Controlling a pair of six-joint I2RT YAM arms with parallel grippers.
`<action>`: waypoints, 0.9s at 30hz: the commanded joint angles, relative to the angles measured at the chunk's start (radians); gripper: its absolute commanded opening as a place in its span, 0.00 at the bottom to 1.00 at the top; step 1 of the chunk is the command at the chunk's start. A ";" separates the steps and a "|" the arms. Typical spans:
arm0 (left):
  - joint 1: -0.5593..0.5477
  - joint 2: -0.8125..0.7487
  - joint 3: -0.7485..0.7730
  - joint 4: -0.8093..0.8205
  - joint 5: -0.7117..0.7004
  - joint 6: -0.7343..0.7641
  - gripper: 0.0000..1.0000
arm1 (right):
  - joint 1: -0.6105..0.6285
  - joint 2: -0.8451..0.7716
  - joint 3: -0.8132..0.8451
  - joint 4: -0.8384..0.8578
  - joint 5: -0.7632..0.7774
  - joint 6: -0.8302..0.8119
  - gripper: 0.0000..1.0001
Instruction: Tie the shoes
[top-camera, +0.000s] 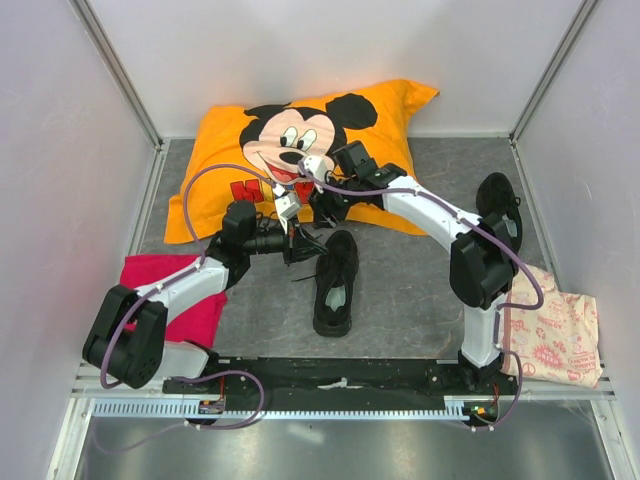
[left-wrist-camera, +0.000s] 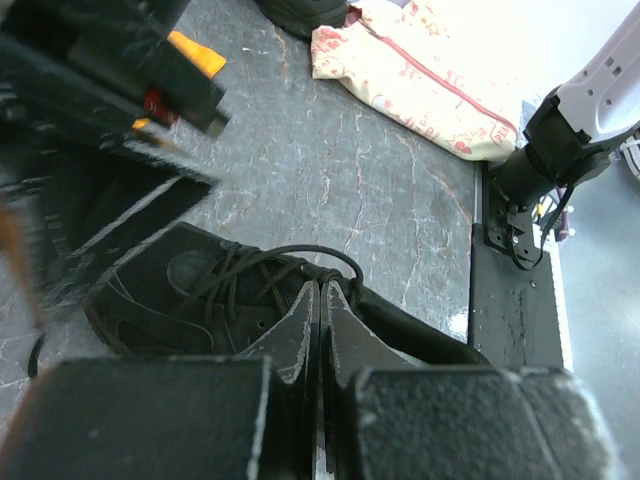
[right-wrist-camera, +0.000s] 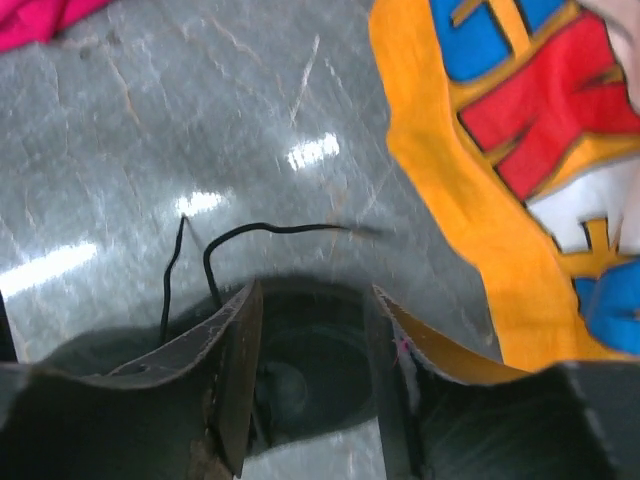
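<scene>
One black shoe (top-camera: 335, 285) lies mid-table with its toe toward the pillow; the left wrist view shows its laced top (left-wrist-camera: 200, 290). My left gripper (top-camera: 298, 243) (left-wrist-camera: 321, 285) hovers over it with jaws pressed together, and a thin lace loop (left-wrist-camera: 345, 262) runs into its tips. My right gripper (top-camera: 324, 203) (right-wrist-camera: 310, 292) is just behind it at the pillow's front edge, open, with nothing between its fingers and a blurred dark shape below. A loose lace end (right-wrist-camera: 250, 232) lies on the table ahead of it. The second shoe (top-camera: 497, 200) rests at the far right.
An orange Mickey Mouse pillow (top-camera: 290, 140) (right-wrist-camera: 520, 150) fills the back of the table. A pink cloth (top-camera: 165, 290) lies at the left. A pale patterned bag (top-camera: 550, 330) (left-wrist-camera: 420, 75) lies at the right by the right arm's base. White walls close in three sides.
</scene>
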 joint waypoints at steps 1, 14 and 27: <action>-0.001 -0.034 -0.005 0.030 0.002 0.052 0.01 | -0.080 -0.092 0.008 -0.100 -0.066 0.001 0.54; 0.000 0.018 0.034 0.022 0.005 0.069 0.02 | -0.110 -0.263 -0.135 -0.234 -0.335 0.010 0.49; 0.000 0.025 0.047 0.021 0.012 0.072 0.02 | -0.037 -0.220 -0.152 -0.214 -0.319 -0.008 0.44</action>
